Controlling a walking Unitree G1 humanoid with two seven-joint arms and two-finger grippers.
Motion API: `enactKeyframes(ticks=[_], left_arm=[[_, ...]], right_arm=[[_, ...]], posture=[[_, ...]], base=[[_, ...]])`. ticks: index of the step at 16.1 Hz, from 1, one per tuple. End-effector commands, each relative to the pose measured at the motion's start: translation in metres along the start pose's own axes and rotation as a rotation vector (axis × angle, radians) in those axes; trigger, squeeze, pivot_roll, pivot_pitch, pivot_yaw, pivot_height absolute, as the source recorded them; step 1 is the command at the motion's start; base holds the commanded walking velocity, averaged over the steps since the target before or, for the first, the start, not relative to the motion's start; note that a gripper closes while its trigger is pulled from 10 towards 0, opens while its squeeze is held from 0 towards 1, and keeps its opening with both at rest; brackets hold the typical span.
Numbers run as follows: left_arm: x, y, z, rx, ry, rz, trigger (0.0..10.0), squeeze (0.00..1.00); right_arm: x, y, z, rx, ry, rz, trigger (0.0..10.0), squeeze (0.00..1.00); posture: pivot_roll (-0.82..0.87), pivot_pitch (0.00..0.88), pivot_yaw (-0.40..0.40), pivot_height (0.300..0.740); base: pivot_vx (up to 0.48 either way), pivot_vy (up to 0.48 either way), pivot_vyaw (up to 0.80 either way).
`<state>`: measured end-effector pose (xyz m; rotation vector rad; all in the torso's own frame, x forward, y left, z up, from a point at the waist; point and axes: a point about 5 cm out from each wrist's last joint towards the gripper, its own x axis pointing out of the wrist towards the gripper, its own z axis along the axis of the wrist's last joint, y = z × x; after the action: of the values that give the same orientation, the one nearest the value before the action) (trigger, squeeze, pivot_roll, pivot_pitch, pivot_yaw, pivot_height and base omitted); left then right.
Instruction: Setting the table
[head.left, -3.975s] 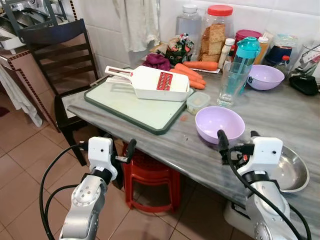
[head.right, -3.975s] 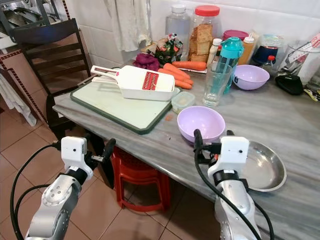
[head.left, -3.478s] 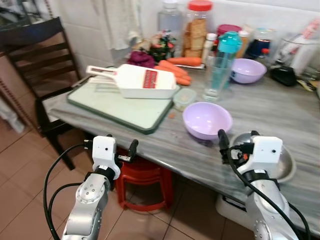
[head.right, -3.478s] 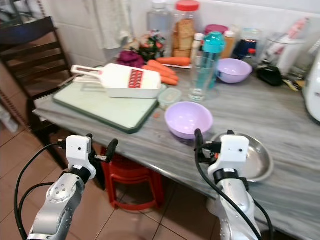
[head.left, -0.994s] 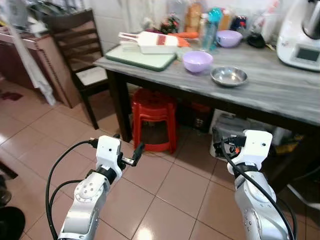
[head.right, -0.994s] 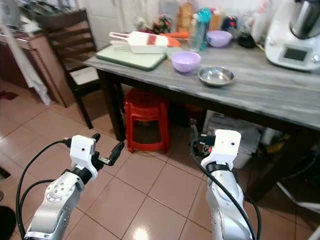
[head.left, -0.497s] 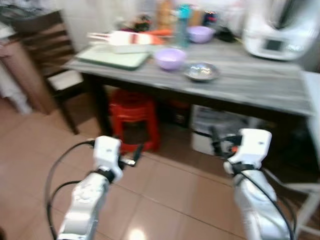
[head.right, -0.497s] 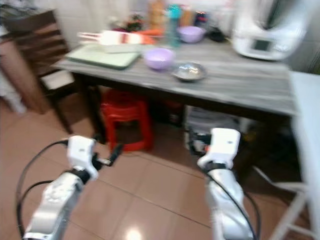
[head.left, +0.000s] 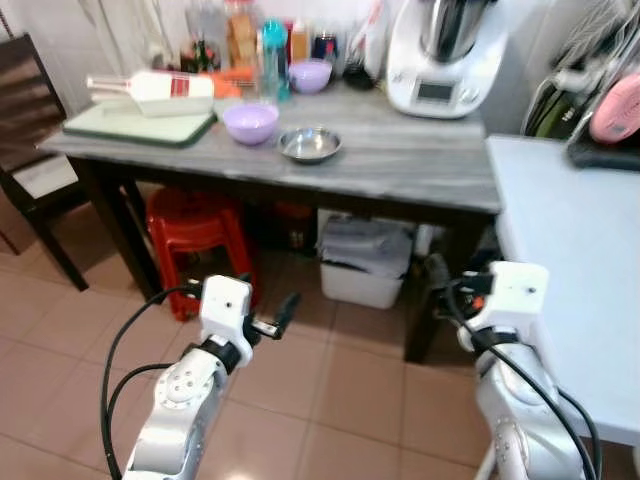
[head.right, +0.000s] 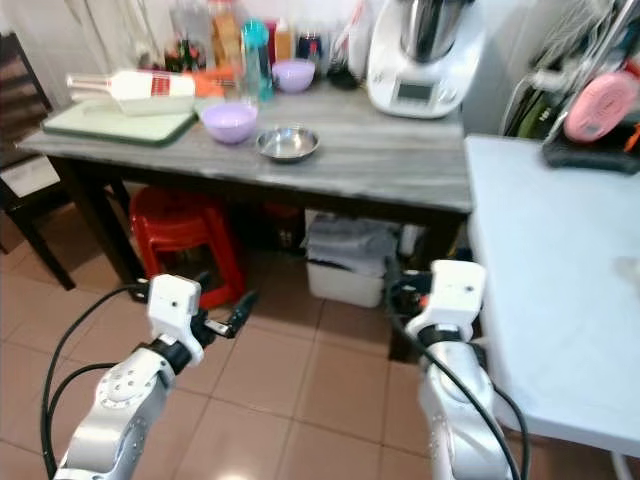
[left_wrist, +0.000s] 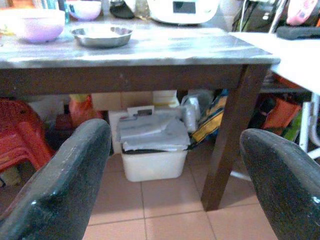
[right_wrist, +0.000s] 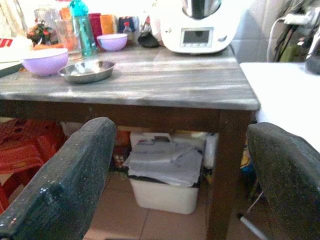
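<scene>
A lilac bowl (head.left: 250, 122) and a steel bowl (head.left: 309, 144) sit side by side on the grey table (head.left: 420, 175), far ahead of me. A second lilac bowl (head.left: 310, 74) stands at the back near a teal bottle (head.left: 272, 55). My left gripper (head.left: 268, 305) is held at about table-top height over the tiled floor, open and empty. My right gripper (head.left: 452, 285) is also open and empty, level with the table's right leg. In the right wrist view, the steel bowl (right_wrist: 86, 71) lies beyond the wide-apart fingers (right_wrist: 65, 185).
A cutting board (head.left: 140, 122) with a white slicer (head.left: 150, 92) lies at the table's left end. A white kitchen machine (head.left: 445, 55) stands at its right end. Beneath are a red stool (head.left: 195, 225) and a white bin (head.left: 365, 260). A white table (head.left: 570, 250) stands close on my right.
The view has pulled back from the grey table and swung right, so the white table and kitchen machine now show. Both grippers stay open and empty.
</scene>
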<state>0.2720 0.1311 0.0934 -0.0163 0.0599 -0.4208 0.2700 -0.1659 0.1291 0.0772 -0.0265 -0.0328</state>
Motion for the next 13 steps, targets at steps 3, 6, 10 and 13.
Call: enactKeyframes(ticks=[3, 6, 10, 13], left_arm=[[-0.0018, 0.0050, 0.0026, 0.013, -0.003, 0.007, 10.0, 0.00], [-0.0024, 0.0050, 0.0025, 0.014, 0.000, 0.007, 10.0, 0.00], [-0.0029, 0.0065, 0.0027, 0.011, 0.003, 0.003, 10.0, 0.00], [-0.0030, 0.0074, 0.0029, 0.014, 0.005, 0.004, 10.0, 0.00]], right_arm=[[0.0009, 0.0073, 0.0011, 0.009, -0.003, 0.025, 10.0, 0.00], [0.0003, 0.0076, 0.0013, 0.011, -0.004, 0.028, 10.0, 0.00], [-0.0004, 0.0083, 0.0008, 0.017, -0.005, 0.025, 10.0, 0.00], [-0.0005, 0.0077, 0.0003, 0.019, -0.004, 0.021, 10.0, 0.00]], posture=[[0.02, 0.000, 0.021, 0.740], [0.02, 0.000, 0.024, 0.740], [0.02, 0.000, 0.028, 0.740], [0.02, 0.000, 0.033, 0.740]], base=[[0.000, -0.314, 0.00], [0.000, -0.315, 0.00], [0.000, -0.353, 0.00], [0.000, -0.354, 0.00]])
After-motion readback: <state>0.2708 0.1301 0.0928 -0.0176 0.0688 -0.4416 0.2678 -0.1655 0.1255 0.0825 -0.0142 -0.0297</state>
